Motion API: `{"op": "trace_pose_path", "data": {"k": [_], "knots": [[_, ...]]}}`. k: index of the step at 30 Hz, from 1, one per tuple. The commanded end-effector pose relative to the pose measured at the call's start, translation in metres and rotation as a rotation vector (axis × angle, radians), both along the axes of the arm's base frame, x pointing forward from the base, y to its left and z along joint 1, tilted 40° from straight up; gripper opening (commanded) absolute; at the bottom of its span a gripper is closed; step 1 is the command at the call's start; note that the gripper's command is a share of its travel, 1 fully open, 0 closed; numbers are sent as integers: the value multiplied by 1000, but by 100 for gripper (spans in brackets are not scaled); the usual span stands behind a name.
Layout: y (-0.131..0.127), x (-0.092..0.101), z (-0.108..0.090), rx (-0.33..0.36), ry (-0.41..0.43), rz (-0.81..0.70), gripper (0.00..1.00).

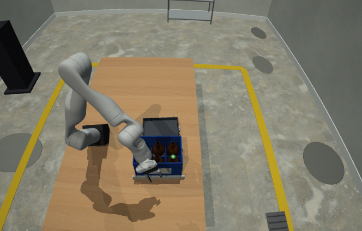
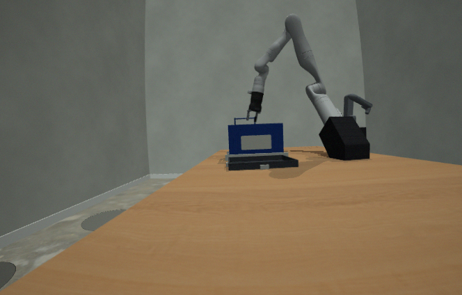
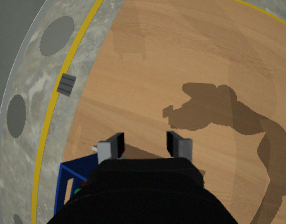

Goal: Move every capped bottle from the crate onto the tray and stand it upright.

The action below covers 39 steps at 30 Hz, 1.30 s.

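Note:
The blue crate (image 1: 178,169) (image 2: 234,140) (image 3: 76,163) stands on the table. In it one bottle with a green cap (image 1: 173,156) (image 3: 77,191) is in the front right compartment. Open brown bottles (image 1: 157,149) (image 1: 172,148) (image 1: 157,159) are in the other visible compartments; the crate's left part is hidden by the arm. The dark tray (image 1: 162,126) (image 2: 242,165) lies behind the crate in the top view, with nothing on it. My gripper (image 1: 155,178) (image 2: 251,120) (image 3: 145,141) is open and empty, above crate height, and overlaps the crate's front left part in the top view.
A light grey rail (image 1: 176,177) runs along the crate's front foot. A thin blue handle-like frame (image 2: 242,118) rises above the crate in the exterior view. The arm's black base (image 1: 104,134) (image 2: 355,146) stands to the left of crate and tray in the top view.

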State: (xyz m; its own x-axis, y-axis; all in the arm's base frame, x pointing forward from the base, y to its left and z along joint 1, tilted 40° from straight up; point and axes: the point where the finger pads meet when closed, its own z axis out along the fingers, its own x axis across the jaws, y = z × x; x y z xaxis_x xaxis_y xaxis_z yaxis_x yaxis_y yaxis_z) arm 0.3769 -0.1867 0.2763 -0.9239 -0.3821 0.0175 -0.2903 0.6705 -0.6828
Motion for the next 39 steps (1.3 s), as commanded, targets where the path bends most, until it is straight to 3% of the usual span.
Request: {"op": "trace_pose_path", "data": {"k": [1, 23, 39], "knots": [[5, 3, -2, -20, 5, -24, 100], [54, 8, -41, 61, -41, -239, 100], [90, 14, -70, 76, -63, -389, 100]]}}
